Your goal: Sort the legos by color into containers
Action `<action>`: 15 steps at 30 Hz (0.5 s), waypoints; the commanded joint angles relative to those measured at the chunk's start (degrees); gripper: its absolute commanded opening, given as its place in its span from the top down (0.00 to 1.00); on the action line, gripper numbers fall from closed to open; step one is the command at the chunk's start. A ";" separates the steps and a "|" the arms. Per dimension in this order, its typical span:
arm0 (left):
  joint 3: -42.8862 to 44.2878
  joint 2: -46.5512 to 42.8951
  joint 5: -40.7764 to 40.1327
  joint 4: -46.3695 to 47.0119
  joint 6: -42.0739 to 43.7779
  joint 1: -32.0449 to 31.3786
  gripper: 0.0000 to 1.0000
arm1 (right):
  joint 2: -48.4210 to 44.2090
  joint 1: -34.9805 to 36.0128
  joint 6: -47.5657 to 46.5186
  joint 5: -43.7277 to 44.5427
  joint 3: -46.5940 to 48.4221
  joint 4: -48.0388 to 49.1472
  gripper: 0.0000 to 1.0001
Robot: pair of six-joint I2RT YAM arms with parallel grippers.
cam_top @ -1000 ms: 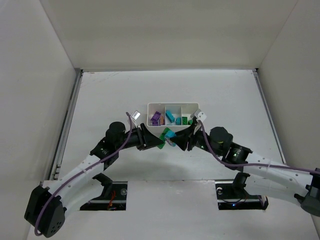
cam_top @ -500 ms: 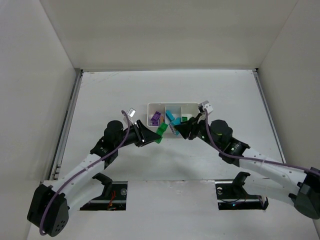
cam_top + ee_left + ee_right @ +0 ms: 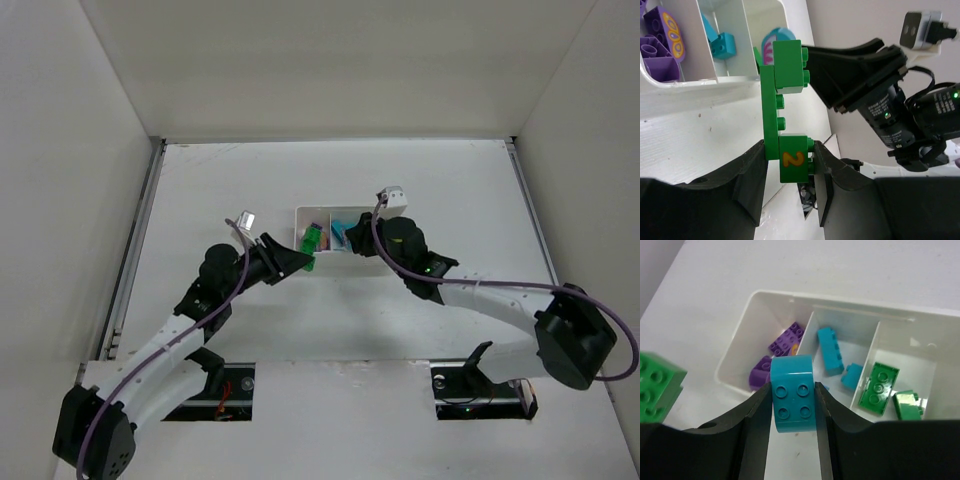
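Observation:
My left gripper (image 3: pixel 788 162) is shut on a green stack of legos (image 3: pixel 784 110) with a yellow "2" on it, held up beside the white three-part tray (image 3: pixel 385 210); the stack also shows in the top view (image 3: pixel 309 243). My right gripper (image 3: pixel 792 400) is shut on a cyan brick (image 3: pixel 791 392), held over the tray's near rim (image 3: pixel 735 387), between the purple and cyan parts. The tray holds purple bricks (image 3: pixel 786 339) on the left, cyan bricks (image 3: pixel 830 350) in the middle and green bricks (image 3: pixel 879 387) on the right.
The white table (image 3: pixel 450 180) is walled on three sides. Both arms (image 3: pixel 190 310) reach in from the near edge and meet at the tray. The right gripper's black body (image 3: pixel 865 95) hangs close to the green stack.
The two grippers have pulled apart, splitting green from cyan. Both have moved up toward the tray; the right one now holds its cyan brick over the tray's near rim.

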 commanded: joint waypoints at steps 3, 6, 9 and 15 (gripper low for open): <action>-0.55 2.58 -1.12 6.22 1.47 -2.30 0.82 | 4.93 -1.62 0.32 3.70 6.05 4.69 0.58; -0.82 2.23 -1.91 5.70 1.82 -3.10 0.82 | 4.33 -1.44 -0.30 3.70 6.67 3.99 0.37; -1.43 0.91 -2.52 5.52 2.09 -3.28 0.82 | 0.47 -1.01 0.49 2.83 5.18 3.46 0.30; -0.47 2.22 -9.80 5.25 5.51 -6.60 0.83 | -6.22 4.35 7.77 -0.94 2.72 1.70 0.21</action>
